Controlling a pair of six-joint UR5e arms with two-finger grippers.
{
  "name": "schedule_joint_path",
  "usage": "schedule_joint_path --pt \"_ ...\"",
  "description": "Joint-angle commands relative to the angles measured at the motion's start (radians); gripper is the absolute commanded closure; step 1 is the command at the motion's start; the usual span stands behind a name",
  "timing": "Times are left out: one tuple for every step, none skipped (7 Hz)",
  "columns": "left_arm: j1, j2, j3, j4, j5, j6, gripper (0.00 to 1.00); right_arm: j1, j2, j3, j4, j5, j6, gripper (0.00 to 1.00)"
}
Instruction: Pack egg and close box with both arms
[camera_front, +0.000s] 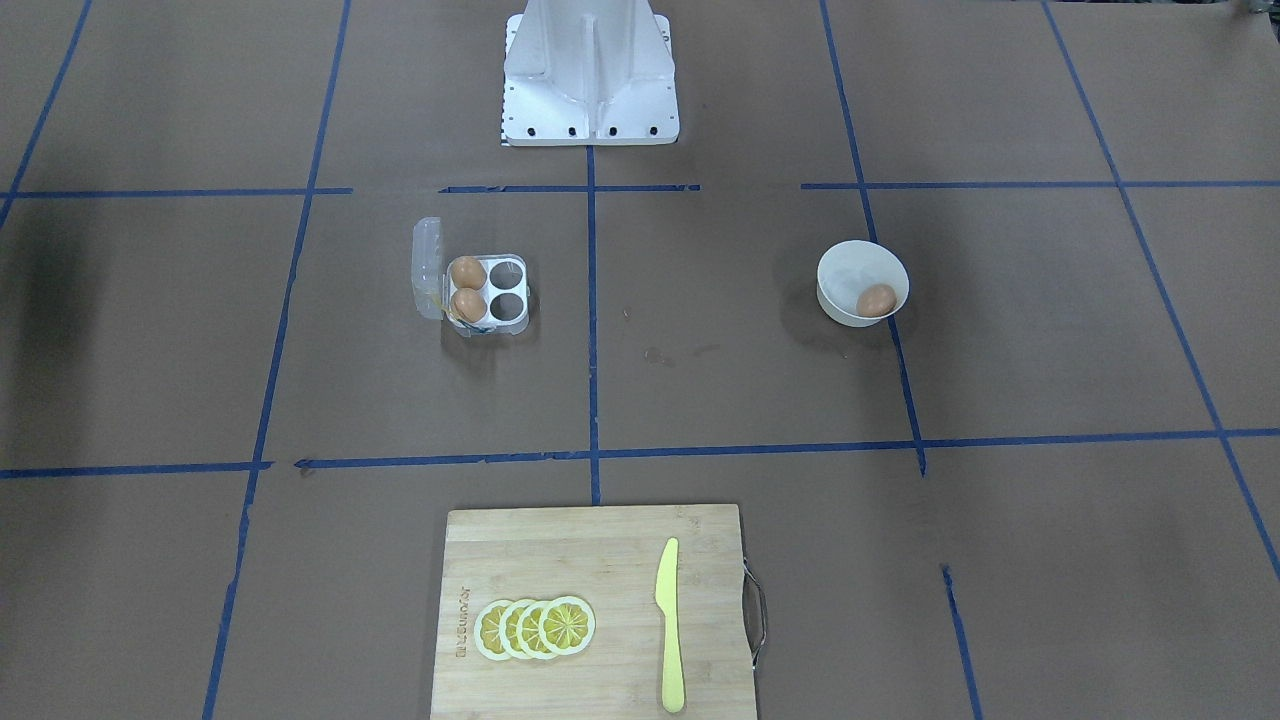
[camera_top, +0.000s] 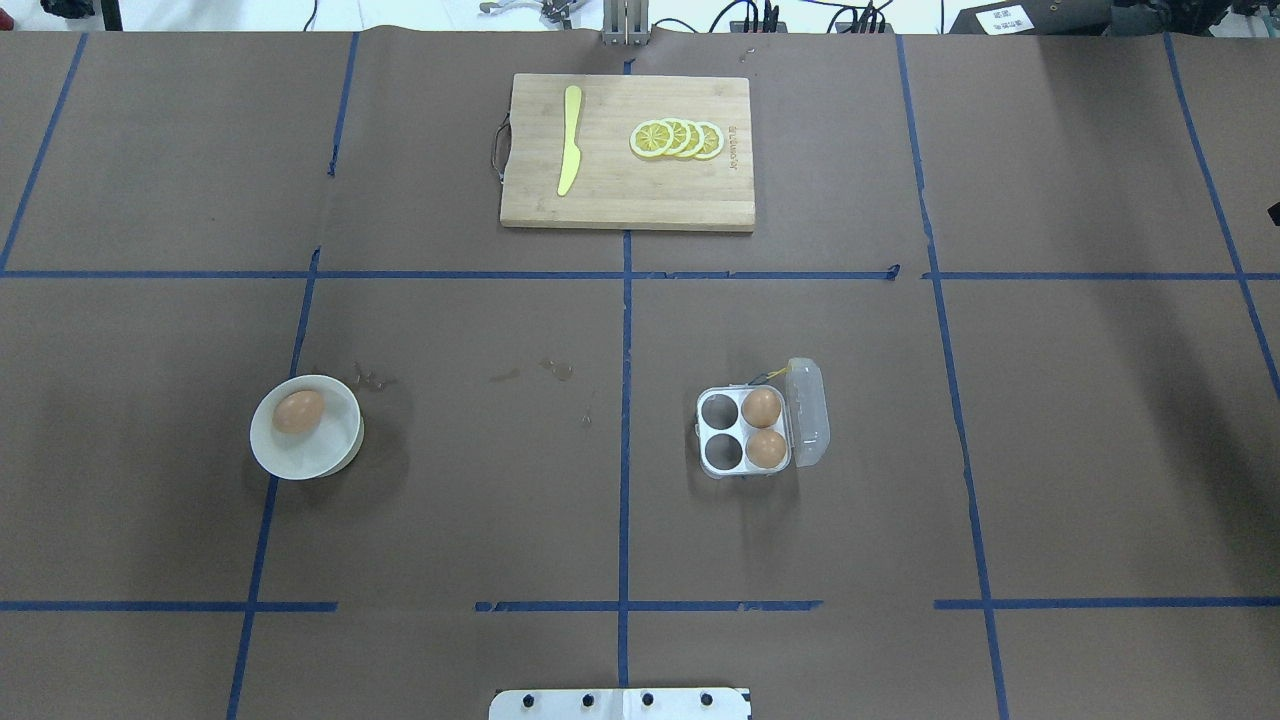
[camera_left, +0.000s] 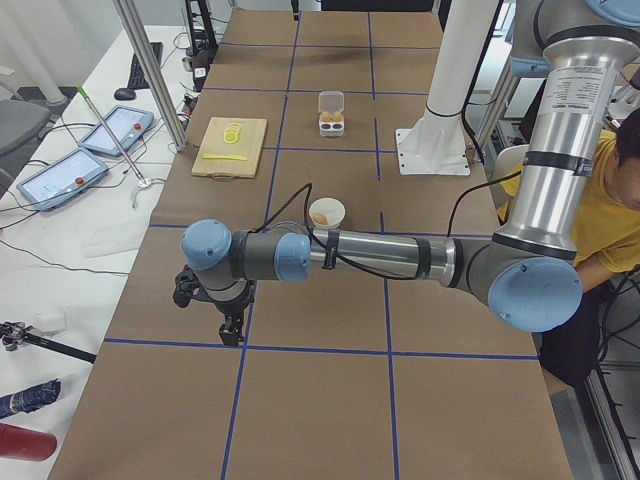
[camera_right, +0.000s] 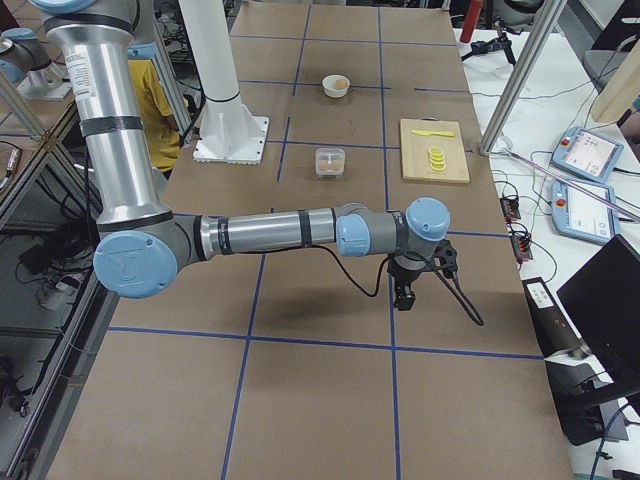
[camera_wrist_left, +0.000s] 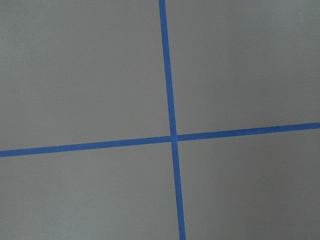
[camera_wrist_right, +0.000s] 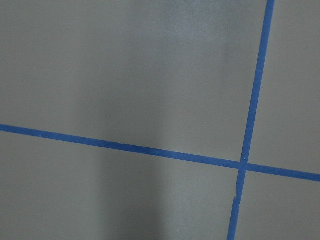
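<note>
The egg (camera_front: 876, 300) lies in a white bowl (camera_front: 845, 262) on the robot's left half of the table, and it also shows in the overhead view (camera_top: 298, 411). The clear box (camera_front: 508, 290) stands open on the right half, its lid (camera_top: 808, 412) hinged back. Two brown eggs fill the cells beside the lid and two cells are empty. My left gripper (camera_left: 232, 330) hangs over the table's left end, far from the bowl. My right gripper (camera_right: 404, 298) hangs over the right end, far from the box. I cannot tell if either is open.
A wooden cutting board (camera_top: 640, 195) with lemon slices (camera_top: 678, 139) and a yellow knife (camera_top: 569, 152) lies at the far middle. The white robot base (camera_front: 590, 70) stands at the near edge. Both wrist views show only brown paper and blue tape (camera_wrist_left: 172, 137).
</note>
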Motion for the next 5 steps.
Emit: schedule_joint_path --pt "0.0 0.014 -0.022 -0.017 0.002 0.03 0.0 0.0 0.001 0.001 0.0 -0.002 0.0 0.0" --pt "0.0 0.023 -0.035 -0.02 -0.001 0.032 0.0 0.0 0.002 0.001 0.0 -0.002 0.0 0.0" --pt "0.0 0.025 -0.029 -0.022 -0.001 0.032 0.0 0.0 0.002 0.003 0.002 -0.002 0.0 0.0" --pt "0.0 0.023 -0.033 -0.022 0.002 0.026 0.0 0.0 0.002 0.003 0.002 -0.002 0.0 0.0" --pt "0.0 0.025 -0.035 -0.022 -0.001 0.025 0.0 0.0 0.0 0.004 0.002 -0.002 0.001 0.0"
